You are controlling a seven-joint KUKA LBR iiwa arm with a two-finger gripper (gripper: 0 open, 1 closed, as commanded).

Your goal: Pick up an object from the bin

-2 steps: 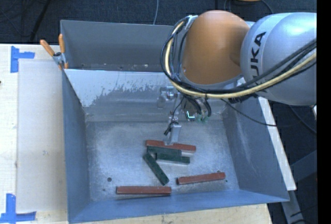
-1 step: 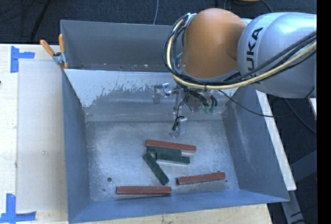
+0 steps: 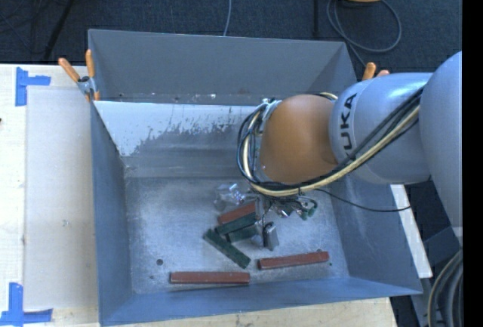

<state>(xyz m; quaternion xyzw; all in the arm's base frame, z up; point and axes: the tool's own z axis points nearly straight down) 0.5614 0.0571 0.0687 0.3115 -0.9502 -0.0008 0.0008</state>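
My gripper reaches down under the arm's wrist into the middle of the bin floor, at the right end of a small cluster of blocks. A dark green block lies right at its left side, with a reddish-brown block just behind it. Another dark green bar lies slanted in front of them. Nothing shows lifted off the floor.
Two long reddish-brown bars lie near the front wall, one at the left and one at the right. A crumpled clear thing sits behind the cluster. The arm's orange cover and cables hang over the bin's right half.
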